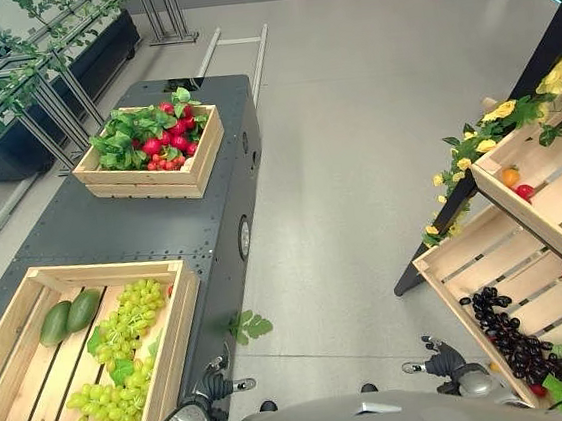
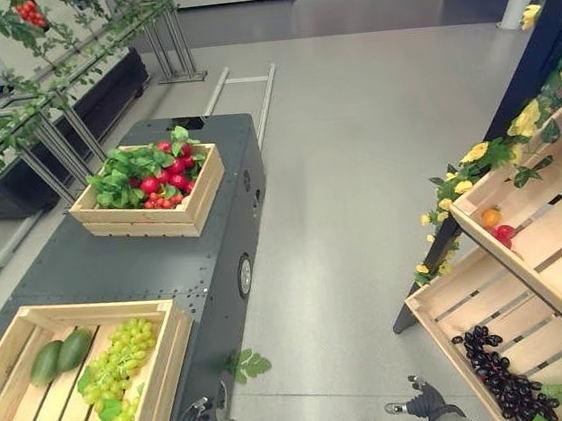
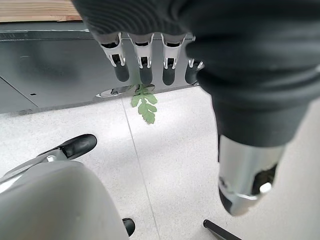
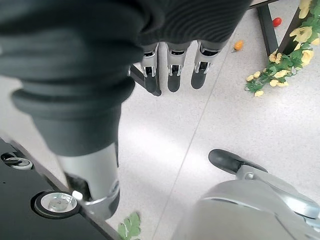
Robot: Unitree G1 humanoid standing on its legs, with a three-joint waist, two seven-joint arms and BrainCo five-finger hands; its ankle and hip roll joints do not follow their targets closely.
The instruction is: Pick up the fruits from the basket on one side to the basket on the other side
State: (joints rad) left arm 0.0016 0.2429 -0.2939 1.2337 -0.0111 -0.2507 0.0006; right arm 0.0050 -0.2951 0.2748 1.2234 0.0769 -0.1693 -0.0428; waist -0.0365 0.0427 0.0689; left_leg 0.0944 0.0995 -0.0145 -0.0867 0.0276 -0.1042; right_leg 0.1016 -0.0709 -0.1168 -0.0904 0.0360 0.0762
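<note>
both robot hands hang low with fingers straight and holding nothing, the left robot hand (image 1: 211, 389) by the worktop (image 1: 111, 223), the right robot hand (image 1: 440, 363) near the slatted crate (image 1: 487, 259). the green grapes (image 1: 123, 338) and avocados (image 1: 68, 316) lie in the near wooden basket (image 1: 14, 349) on the worktop; i'd reach the left one up over its rim and close around a grape bunch from above.

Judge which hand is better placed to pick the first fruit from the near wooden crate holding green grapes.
Left, probably. The left hand hangs open beside the near wooden crate of green grapes and two green mangoes. The right hand hangs open nearer the slatted wooden shelf with dark grapes.
</note>
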